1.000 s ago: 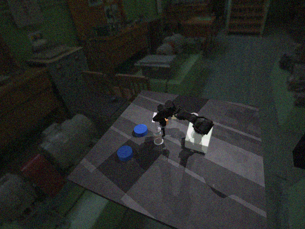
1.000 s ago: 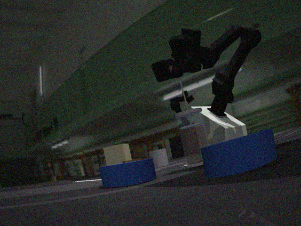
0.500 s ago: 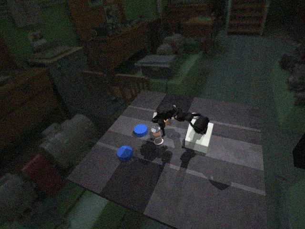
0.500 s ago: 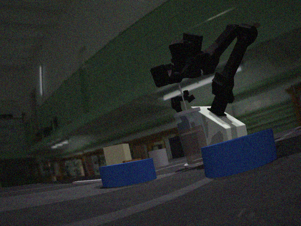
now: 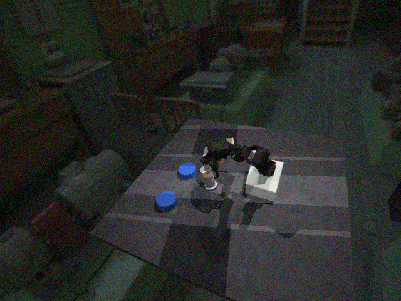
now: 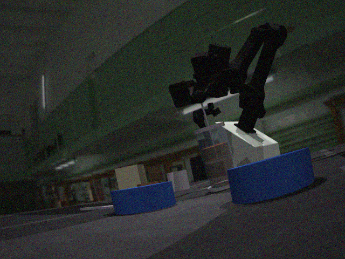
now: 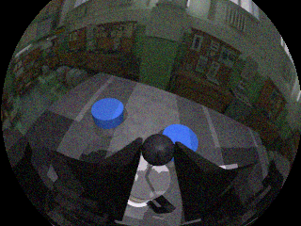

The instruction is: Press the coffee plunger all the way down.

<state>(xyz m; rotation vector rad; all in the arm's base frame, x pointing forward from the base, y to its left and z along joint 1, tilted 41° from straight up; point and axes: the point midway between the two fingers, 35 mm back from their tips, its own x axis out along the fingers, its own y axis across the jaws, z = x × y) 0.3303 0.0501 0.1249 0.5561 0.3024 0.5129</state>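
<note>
Clamping the dark round knob (image 7: 157,149) of the plunger, my tool (image 7: 157,162) has its two black fingers pressed in on either side of the ball, as the wrist view shows. Below the knob a thin rod (image 6: 205,116) runs down to the lid of the coffee press (image 6: 215,156), which stands tilted on the table (image 5: 284,253); its clear body shows a brownish fill in the lower part. From the top view the press (image 5: 208,176) sits near the middle of the table, just left of the white block (image 5: 264,181) that carries the arm's base. The arm (image 6: 256,80) folds over from that block and reaches down toward the press. Two blue discs lie flat on the table to the left of the press: one (image 5: 187,170) just beside it, the other (image 5: 166,200) nearer and a little farther off. The room beyond the table is dim and hard to read.
</note>
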